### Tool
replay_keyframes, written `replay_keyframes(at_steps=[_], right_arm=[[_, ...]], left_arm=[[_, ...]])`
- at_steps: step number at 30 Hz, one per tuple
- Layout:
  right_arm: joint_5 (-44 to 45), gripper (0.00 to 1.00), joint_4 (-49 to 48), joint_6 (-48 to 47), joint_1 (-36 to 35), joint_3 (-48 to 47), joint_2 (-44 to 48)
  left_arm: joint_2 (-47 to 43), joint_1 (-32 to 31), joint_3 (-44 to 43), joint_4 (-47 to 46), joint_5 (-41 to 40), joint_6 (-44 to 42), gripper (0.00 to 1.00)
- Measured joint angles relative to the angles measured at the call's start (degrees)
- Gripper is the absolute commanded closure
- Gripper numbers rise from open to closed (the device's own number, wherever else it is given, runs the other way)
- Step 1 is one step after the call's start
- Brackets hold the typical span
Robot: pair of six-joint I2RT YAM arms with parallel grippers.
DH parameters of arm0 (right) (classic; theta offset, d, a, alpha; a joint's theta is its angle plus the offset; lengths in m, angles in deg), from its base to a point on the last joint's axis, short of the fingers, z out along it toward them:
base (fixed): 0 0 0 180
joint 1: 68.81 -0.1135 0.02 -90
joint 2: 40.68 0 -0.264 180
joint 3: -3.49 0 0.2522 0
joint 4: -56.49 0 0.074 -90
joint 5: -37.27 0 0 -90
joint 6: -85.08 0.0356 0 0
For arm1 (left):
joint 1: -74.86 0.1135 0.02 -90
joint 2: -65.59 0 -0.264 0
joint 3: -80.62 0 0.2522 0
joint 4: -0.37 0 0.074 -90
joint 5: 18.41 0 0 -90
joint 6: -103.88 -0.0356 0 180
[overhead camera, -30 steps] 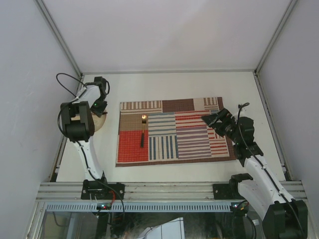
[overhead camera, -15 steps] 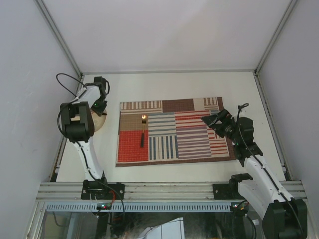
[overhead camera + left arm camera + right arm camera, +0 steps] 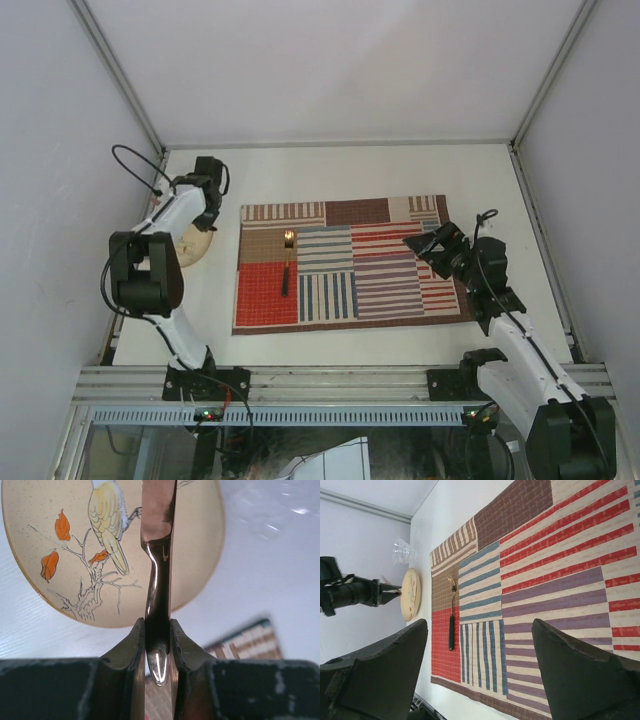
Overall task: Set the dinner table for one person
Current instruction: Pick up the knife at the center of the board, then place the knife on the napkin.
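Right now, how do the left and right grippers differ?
The left gripper is shut on a shiny metal utensil; the right gripper is open and empty. The left gripper is at the bird-painted plate, beside the placemat; the right gripper hovers over the placemat. Both have dark fingers.

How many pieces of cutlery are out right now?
2. A fork lies on the striped placemat; another shiny utensil is pinched in the left arm's fingers by the bird plate. More may be hidden.
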Motion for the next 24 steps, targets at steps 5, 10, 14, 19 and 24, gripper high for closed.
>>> replay_keyframes(at_steps=[5,10,14,19,24], right_arm=[[0.9,0.15,-0.1,-0.2,0.0,0.2,-1.1],[1.6,0.16,-1.3,-0.2,0.5,0.2,-4.2],[1.7,0.16,-2.3,-0.2,1.5,0.2,-7.3],[2.6,0.16,-1.9,-0.2,1.6,0.2,-6.3],[4.5,0.16,-0.1,-0.7,2.0,0.2,-2.5]], left_arm=[[-8.1,-5.1,3.3,-2.6,-3.3,-1.9,1.00],[-14.4,-12.3,7.9,-5.4,-4.1,-4.6,1.00],[-16.1,-18.1,11.0,-8.2,-2.6,-5.7,1.00],[-17.9,-24.2,15.8,-11.0,0.5,-5.7,1.00],[-18.0,-30.6,18.2,-14.5,3.1,-6.0,1.00]])
